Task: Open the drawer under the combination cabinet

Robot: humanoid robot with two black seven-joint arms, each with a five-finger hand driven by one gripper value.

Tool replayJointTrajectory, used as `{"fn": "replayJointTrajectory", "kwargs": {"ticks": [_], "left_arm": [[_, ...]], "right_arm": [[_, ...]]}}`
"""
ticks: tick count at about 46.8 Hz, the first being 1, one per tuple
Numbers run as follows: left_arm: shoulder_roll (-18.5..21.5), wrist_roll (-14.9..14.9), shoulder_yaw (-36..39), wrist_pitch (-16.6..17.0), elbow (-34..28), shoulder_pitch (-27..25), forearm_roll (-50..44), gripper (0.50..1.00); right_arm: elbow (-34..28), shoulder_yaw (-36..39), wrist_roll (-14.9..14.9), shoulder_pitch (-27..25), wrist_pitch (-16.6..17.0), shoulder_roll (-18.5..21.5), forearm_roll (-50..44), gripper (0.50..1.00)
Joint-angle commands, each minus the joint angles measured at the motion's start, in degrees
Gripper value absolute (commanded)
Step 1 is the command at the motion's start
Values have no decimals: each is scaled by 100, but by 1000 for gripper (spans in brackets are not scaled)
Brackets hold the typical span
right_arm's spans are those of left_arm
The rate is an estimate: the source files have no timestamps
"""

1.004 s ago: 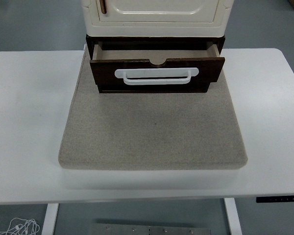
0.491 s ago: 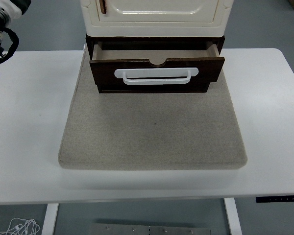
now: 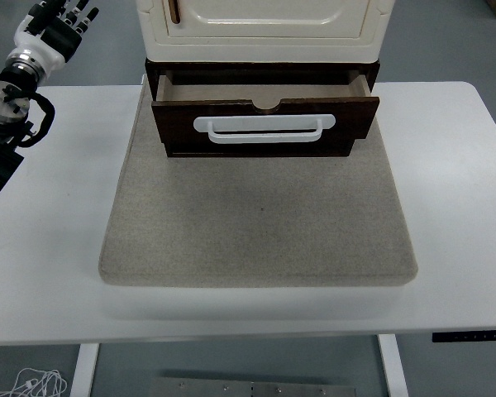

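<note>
The dark brown drawer [image 3: 264, 124] sits at the bottom of the combination cabinet [image 3: 264, 29], and it is pulled out a little toward the near edge, so that a narrow strip of its inside can be seen behind the front panel. On the front panel there is a long white handle [image 3: 264, 131], lying horizontal, and in the upper edge of the panel a small round notch is cut in the middle. The cabinet above the drawer is cream coloured and its top goes out of the picture. The cabinet stands at the far side of a grey mat [image 3: 260, 215], and this mat lies in the middle of the white desk [image 3: 455, 182]; the near half of the mat is bare. The left hand [image 3: 59, 25] is up in the far left corner of the head view, above the far edge of the desk and well apart from the drawer, to the left of the cabinet. It touches nothing and holds nothing; its fingers [image 3: 81, 11] point up and away and seem loosely extended, though the tips are cut by the picture's edge. The black left arm [image 3: 4, 124] goes down along the left edge.
</note>
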Motion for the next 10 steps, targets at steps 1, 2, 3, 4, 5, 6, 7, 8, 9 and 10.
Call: {"fn": "replayJointTrajectory", "kwargs": {"ticks": [1,2,3,4,5,6,7,8,9,10], "left_arm": [[-134,-42,0,-63,138,34,-3,1000],[-178,-42,0,-89,173,43,-3,1000],[-213,-42,0,-124,208,51,-3,1000],[-240,-42,0,-159,243,51,-3,1000],[-257,-42,0,-194,261,51,-3,1000],[-266,-42,9,-230,278,51,-3,1000],[-266,-42,9,-265,287,51,-3,1000],[-266,-42,0,-291,287,51,-3,1000],[-275,-42,9,-309,287,51,-3,1000],[-275,-42,9,-318,287,51,-3,1000]], "right_arm": [[0,21,-9,0,6,0,2,926],[0,21,-9,0,-3,0,2,928],[0,30,-9,0,6,0,2,926],[0,30,-9,0,6,0,2,928],[0,30,-9,0,6,0,2,928],[0,30,-9,0,6,0,2,928],[0,30,-9,0,6,0,2,928],[0,30,-9,0,6,0,2,928],[0,30,-9,0,6,0,2,928],[0,30,-9,0,15,0,2,928]]}}
